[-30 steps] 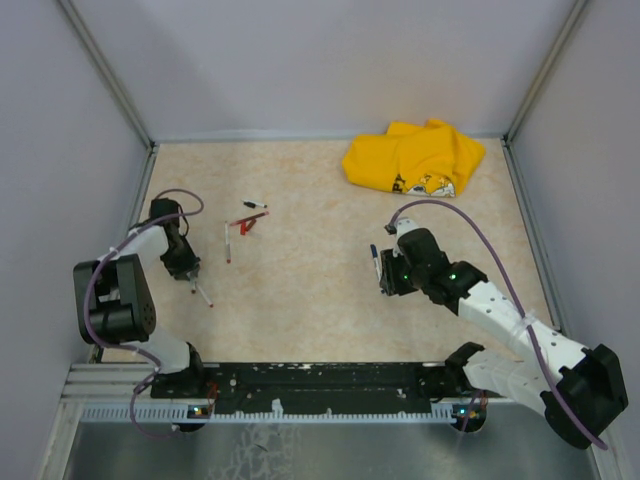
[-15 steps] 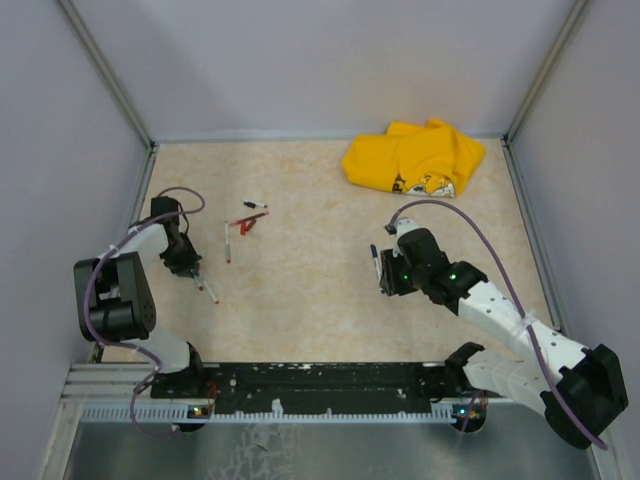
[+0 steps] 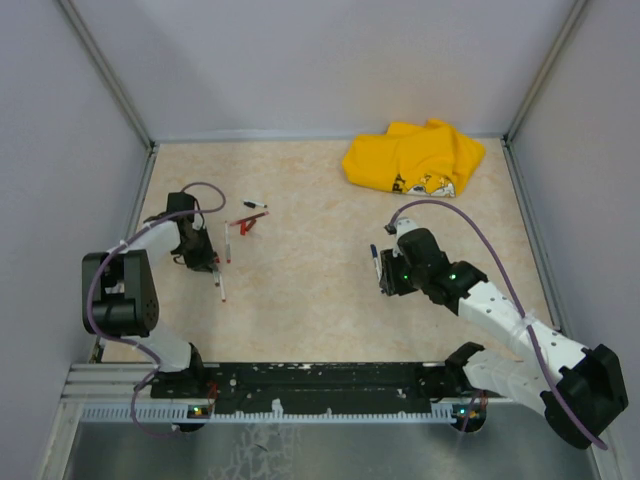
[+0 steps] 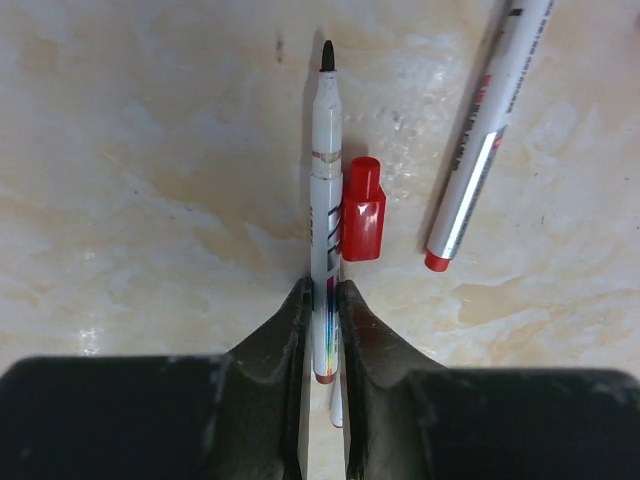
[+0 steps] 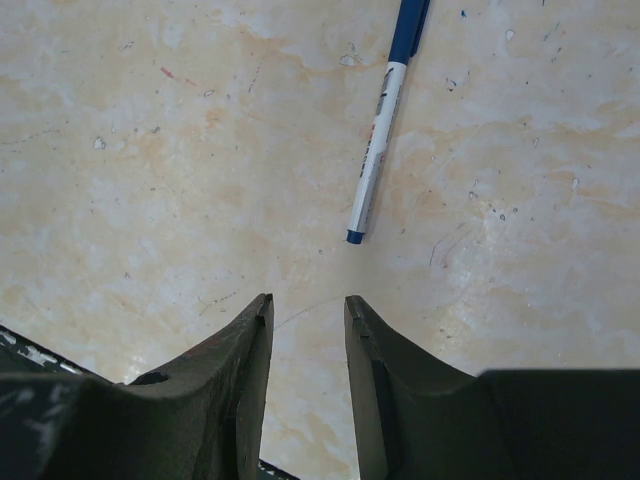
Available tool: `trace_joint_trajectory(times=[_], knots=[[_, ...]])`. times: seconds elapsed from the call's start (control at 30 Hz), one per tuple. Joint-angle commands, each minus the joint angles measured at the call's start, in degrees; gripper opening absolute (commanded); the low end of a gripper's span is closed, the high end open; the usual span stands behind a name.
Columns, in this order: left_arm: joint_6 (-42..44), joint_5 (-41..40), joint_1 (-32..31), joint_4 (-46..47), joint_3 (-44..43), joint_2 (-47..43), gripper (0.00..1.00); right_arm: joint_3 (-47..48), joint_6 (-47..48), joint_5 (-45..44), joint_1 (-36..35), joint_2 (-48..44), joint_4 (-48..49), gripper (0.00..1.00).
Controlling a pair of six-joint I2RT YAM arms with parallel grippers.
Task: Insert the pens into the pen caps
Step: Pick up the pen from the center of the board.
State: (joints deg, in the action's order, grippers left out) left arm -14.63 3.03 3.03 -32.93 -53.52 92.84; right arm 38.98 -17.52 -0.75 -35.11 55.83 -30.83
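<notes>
My left gripper (image 4: 322,290) is shut on a white pen (image 4: 322,200) whose bare dark tip points away from me. A loose red cap (image 4: 361,210) lies on the table right beside that pen. A second white pen with a red end (image 4: 480,150) lies to the right of it. In the top view my left gripper (image 3: 210,266) is at the left of the table with the held pen (image 3: 220,285) sticking out. My right gripper (image 5: 305,300) is open and empty, just short of a blue-capped pen (image 5: 385,120), which also shows in the top view (image 3: 375,260).
A crumpled yellow cloth (image 3: 415,158) lies at the back right. A white pen (image 3: 228,243), small red pieces (image 3: 246,224) and a black-ended pen (image 3: 257,206) lie just beyond my left gripper. Side walls close in the table on the left and right.
My left gripper has moved right and a little away from the near edge, carrying the pen towards the loose pens. The right arm has not moved.
</notes>
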Motion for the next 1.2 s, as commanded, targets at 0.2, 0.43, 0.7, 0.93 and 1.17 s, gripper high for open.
trace_joint_trajectory(times=[0.2, 0.43, 0.7, 0.93, 1.17], knots=[[2.2, -1.6, -5.5, 1.2, -1.1, -3.7, 0.18, 0.4, 1.3, -0.2, 0.4, -1.5, 2.3, 0.35], [3.1, -4.2, -9.4, 1.6, -0.7, -10.1, 0.19, 1.0, 1.5, -0.4, 0.4, -3.3, 1.9, 0.35], [2.2, 5.0, -10.6, 4.7, 2.4, -20.4, 0.19, 1.7, -0.4, 0.7, 0.4, -6.2, 1.4, 0.38], [-2.7, 17.1, -13.0, 10.6, 6.9, -29.1, 0.2, 0.7, -4.2, 5.9, 0.4, -8.9, 4.0, 0.41], [-16.4, 24.6, -20.2, 24.0, 15.3, -38.7, 0.2, -5.6, -19.3, 10.8, -0.1, -14.2, 17.8, 0.49]])
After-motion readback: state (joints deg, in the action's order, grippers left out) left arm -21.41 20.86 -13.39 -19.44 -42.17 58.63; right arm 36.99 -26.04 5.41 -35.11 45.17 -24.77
